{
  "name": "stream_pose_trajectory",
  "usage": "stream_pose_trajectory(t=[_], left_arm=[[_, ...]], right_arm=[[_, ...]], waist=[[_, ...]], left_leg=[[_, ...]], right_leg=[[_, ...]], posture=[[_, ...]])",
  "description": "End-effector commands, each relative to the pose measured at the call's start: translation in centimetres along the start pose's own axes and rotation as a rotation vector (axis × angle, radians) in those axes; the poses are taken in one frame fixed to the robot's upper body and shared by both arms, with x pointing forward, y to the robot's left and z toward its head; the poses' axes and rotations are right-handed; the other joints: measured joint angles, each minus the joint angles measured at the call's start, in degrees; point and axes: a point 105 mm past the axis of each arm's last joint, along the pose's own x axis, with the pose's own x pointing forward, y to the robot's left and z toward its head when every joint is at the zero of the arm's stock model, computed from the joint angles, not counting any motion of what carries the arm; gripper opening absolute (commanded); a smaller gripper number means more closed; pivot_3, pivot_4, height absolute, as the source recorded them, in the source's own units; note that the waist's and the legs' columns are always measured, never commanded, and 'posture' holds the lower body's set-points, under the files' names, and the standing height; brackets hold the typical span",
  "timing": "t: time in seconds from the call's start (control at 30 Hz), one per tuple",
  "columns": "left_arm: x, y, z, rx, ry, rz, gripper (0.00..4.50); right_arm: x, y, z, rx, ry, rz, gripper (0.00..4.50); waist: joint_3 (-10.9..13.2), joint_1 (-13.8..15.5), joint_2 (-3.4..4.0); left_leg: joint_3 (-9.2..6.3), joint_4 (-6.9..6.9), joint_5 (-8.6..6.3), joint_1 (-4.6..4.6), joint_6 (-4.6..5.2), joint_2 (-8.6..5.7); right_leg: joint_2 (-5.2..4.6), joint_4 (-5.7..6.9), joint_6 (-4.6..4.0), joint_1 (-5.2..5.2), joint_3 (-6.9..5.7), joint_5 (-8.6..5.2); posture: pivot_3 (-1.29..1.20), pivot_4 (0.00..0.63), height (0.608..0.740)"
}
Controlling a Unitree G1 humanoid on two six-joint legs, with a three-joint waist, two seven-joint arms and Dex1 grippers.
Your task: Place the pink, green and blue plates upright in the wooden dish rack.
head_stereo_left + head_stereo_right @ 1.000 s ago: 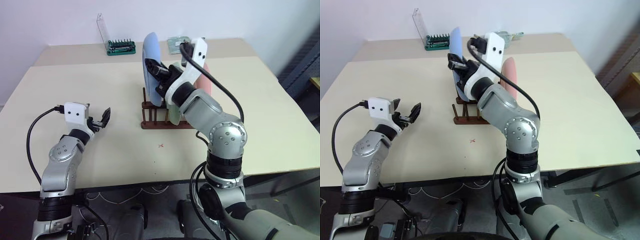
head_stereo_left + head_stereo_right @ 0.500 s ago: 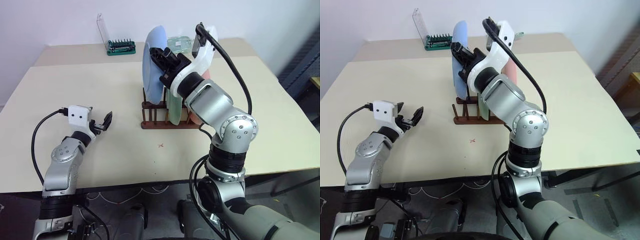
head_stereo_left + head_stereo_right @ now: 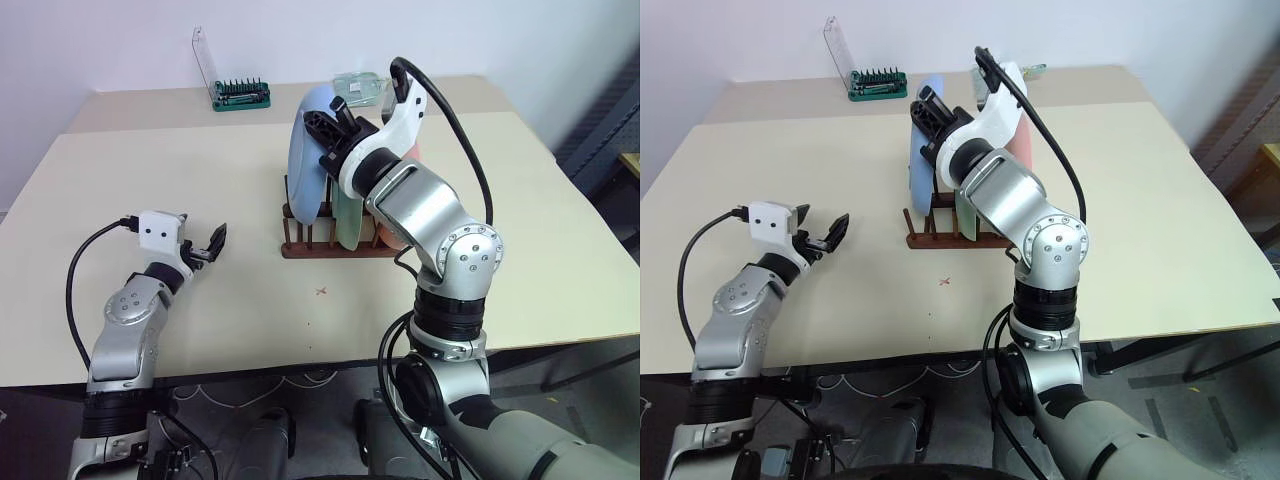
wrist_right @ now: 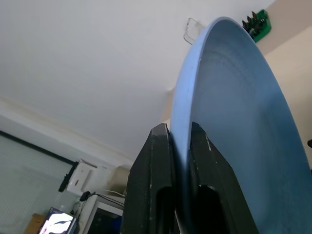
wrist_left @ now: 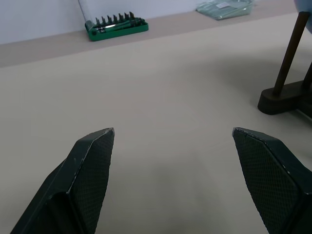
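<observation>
The light blue plate (image 3: 308,150) stands upright at the left end of the wooden dish rack (image 3: 300,246), its lower edge down among the pegs. My right gripper (image 3: 331,117) is shut on the plate's top rim; the right wrist view has the rim (image 4: 234,122) pinched between the two black fingers (image 4: 155,165). The pale green plate (image 3: 346,216) stands upright in the rack just right of the blue one. The pink plate (image 3: 1019,138) stands to the right of it, mostly hidden by my right arm. My left gripper (image 3: 212,243) hovers open and empty over the table, left of the rack.
A green tool case (image 3: 242,95) with a clear lid stands at the table's back. A clear packet (image 3: 358,85) lies behind the rack. A small red mark (image 3: 321,292) is on the tabletop in front of the rack.
My right wrist has rolled and the blue plate has turned and sunk lower into the rack's left end. The left arm has moved only slightly.
</observation>
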Motion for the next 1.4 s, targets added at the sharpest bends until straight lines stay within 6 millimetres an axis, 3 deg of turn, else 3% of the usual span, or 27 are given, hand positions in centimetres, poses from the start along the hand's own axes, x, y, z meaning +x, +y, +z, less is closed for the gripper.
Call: stream_pose_trajectory(t=[0.03, 0.23, 0.33, 0.5, 0.93, 1.03, 1.13, 1.3, 1.4], left_arm=[[0.1, 0.0, 1.0, 0.015, -0.049, 0.0, 3.98], [0.0, -0.6, 1.1, 0.017, -0.052, -0.032, 3.98], [-0.1, -1.4, 1.4, 0.011, -0.063, -0.066, 4.03], [-0.1, -1.6, 1.4, 0.008, -0.062, -0.071, 4.03], [0.0, -2.1, 1.6, 0.002, -0.057, -0.083, 4.03], [0.0, -2.2, 1.7, 0.009, -0.059, -0.088, 4.03], [-0.1, -2.1, 1.6, 0.024, -0.051, -0.091, 4.03], [-0.2, -2.0, 1.3, 0.023, -0.041, -0.091, 4.03], [-0.1, -1.7, 0.9, 0.032, -0.026, -0.094, 4.03]], right_arm=[[0.1, 1.1, -0.6, 0.036, 0.015, 0.04, 0.0], [0.3, 0.8, -0.7, 0.032, 0.018, 0.02, 0.0], [0.3, 1.0, -0.6, 0.017, 0.018, 0.033, 1.02], [0.3, 1.6, -0.1, -0.014, 0.0, 0.063, 3.46], [-0.1, 4.2, 3.8, -0.268, -0.16, 0.194, 3.46], [-1.9, 4.7, 6.2, -0.538, -0.262, 0.264, 3.46], [-4.9, 2.5, 8.8, -0.888, -0.331, 0.272, 3.46], [-10.2, -2.3, 13.4, -1.007, -0.338, 0.189, 3.46], [-13.5, -6.2, 15.3, -1.049, -0.29, 0.053, 3.46]], waist=[[0.0, 0.0, 0.01], [0.01, 0.0, 0.01], [0.01, 0.0, 0.02], [0.01, 0.01, 0.02], [0.02, 0.04, 0.03], [0.02, 0.15, 0.04], [0.01, 1.48, 0.01], [0.03, 1.71, 0.04], [0.03, 1.96, 0.04]], left_leg=[[0.0, 0.0, 0.0, 0.0, 0.0, 0.0], [0.0, 0.0, 0.0, 0.0, 0.0, 0.0], [0.01, 0.0, 0.0, 0.0, 0.0, 0.0], [0.01, 0.0, -0.01, 0.0, 0.01, 0.0], [0.03, 0.0, -0.01, -0.01, 0.02, 0.0], [0.03, 0.01, -0.01, -0.01, 0.03, 0.0], [0.01, 0.09, -0.07, -0.08, 0.12, -0.04], [0.1, 0.09, -0.12, -0.04, 0.21, -0.05], [0.14, 0.11, -0.13, -0.07, 0.23, -0.06]], right_leg=[[0.0, 0.0, 0.0, 0.0, 0.0, 0.0], [0.0, 0.0, 0.0, 0.0, 0.0, 0.0], [0.0, -0.01, 0.0, 0.0, 0.0, 0.0], [0.0, -0.01, 0.0, 0.0, 0.0, 0.0], [0.0, -0.03, 0.0, 0.01, 0.0, 0.0], [0.0, -0.04, 0.0, 0.01, 0.0, 0.0], [-0.03, -0.23, 0.04, 0.14, -0.1, -0.02], [-0.11, -0.29, 0.1, 0.21, -0.09, -0.05], [-0.17, -0.3, 0.1, 0.22, -0.08, -0.05]], posture=[[0.0, 0.15, 0.74], [0.0, 0.15, 0.74], [0.0, 0.15, 0.74], [0.0, 0.15, 0.74], [0.0, 0.15, 0.74], [0.0, 0.15, 0.74], [0.0, 0.15, 0.74], [0.0, 0.15, 0.74], [0.0, 0.15, 0.74]])
